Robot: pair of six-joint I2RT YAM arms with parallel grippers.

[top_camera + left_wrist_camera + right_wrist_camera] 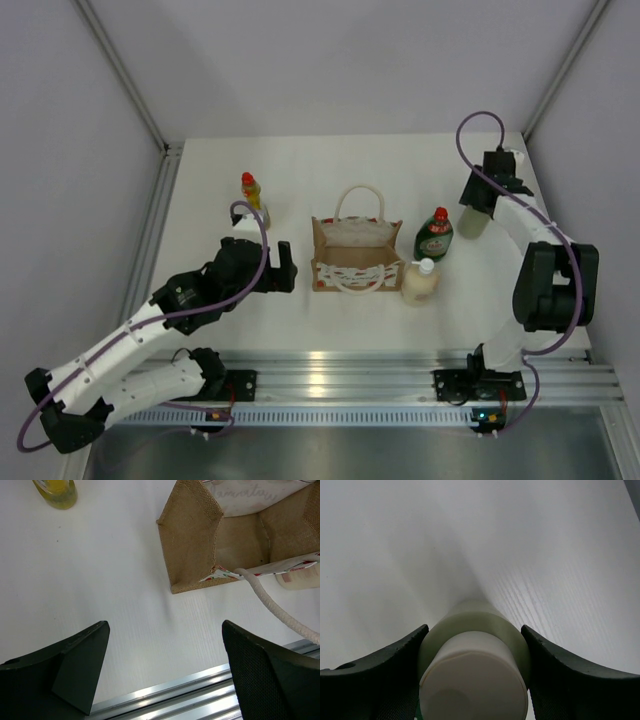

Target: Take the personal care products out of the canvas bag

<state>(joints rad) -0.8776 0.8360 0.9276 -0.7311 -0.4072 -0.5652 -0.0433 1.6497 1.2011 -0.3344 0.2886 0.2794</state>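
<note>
The canvas bag (355, 255) stands mid-table with its mouth open, and the part of its inside (240, 540) that I see holds nothing. A yellow bottle with a red cap (251, 192) stands to its left, its base showing in the left wrist view (57, 489). To the right stand a dark green bottle (434, 236) and a cream bottle (419, 282) (300, 577). My left gripper (285, 265) (165, 627) hangs open and holds nothing, left of the bag. At the far right my right gripper (480, 205) (474, 630) is shut on the pale grey-green cylinder (473, 222) (475, 655), which is tilted.
The bag's cream rope handle (270, 602) droops over its front toward the aluminium rail (400, 375) at the table's near edge. Grey walls close in the table on the left, right and back.
</note>
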